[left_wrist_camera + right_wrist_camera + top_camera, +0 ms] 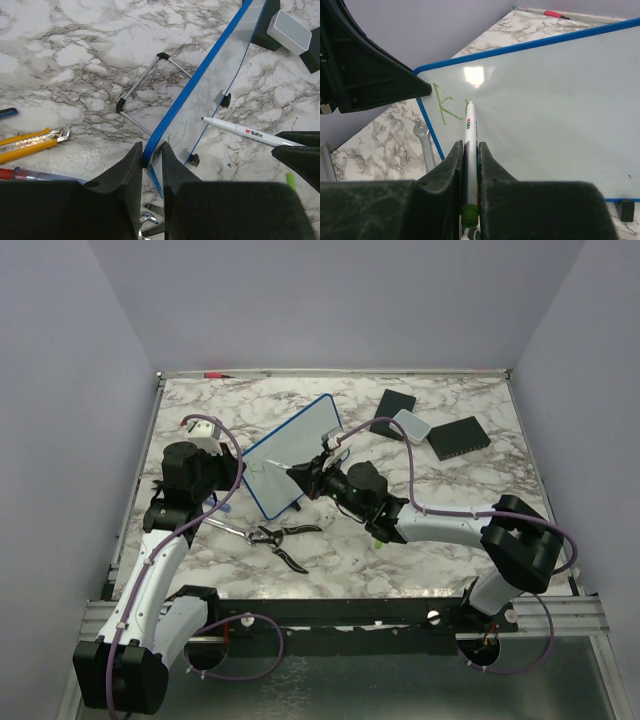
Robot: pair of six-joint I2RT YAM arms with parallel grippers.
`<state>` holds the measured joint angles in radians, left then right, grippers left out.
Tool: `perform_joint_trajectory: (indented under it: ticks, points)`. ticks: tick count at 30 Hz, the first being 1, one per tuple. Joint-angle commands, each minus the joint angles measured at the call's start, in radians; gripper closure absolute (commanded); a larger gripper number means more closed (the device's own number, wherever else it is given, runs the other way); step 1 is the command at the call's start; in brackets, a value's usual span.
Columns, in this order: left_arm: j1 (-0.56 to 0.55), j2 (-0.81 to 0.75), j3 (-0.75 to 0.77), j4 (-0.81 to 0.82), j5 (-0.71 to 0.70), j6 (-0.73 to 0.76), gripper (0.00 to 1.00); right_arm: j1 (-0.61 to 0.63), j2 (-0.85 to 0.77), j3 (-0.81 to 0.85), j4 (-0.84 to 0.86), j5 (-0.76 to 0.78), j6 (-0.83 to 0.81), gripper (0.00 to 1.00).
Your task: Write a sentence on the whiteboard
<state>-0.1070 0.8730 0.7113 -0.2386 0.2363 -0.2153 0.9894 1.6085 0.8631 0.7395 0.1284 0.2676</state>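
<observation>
Your two grippers each hold one thing. The left gripper [151, 150] pinches the upper left corner of the one blue-framed white whiteboard [293, 455]; the right gripper [468, 150] clamps one white marker pen [469, 127].

The board stands tilted, left of the tabletop's middle. The sentence [445, 107] is one green K, with the pen tip just right of it.

Two flat black rectangular pads [395, 401] [459, 437] lie towards the far right corner. One pair of black-handled pliers [280, 536] lies towards the near edge.

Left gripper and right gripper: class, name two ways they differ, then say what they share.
The left gripper pinches the whiteboard's blue edge; the right gripper clamps a white marker. The left gripper steadies the board; the right gripper aims the marker tip at its face, beside a green K. Both are black and shut on something.
</observation>
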Motion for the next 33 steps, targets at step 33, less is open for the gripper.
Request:
perform_joint_trajectory:
  ticks: [33]
  points:
    - [-0.005, -0.012, 0.002, -0.022, -0.035, 0.016, 0.86, 0.011, 0.055, -0.03, 0.0, 0.035, 0.02, 0.99]
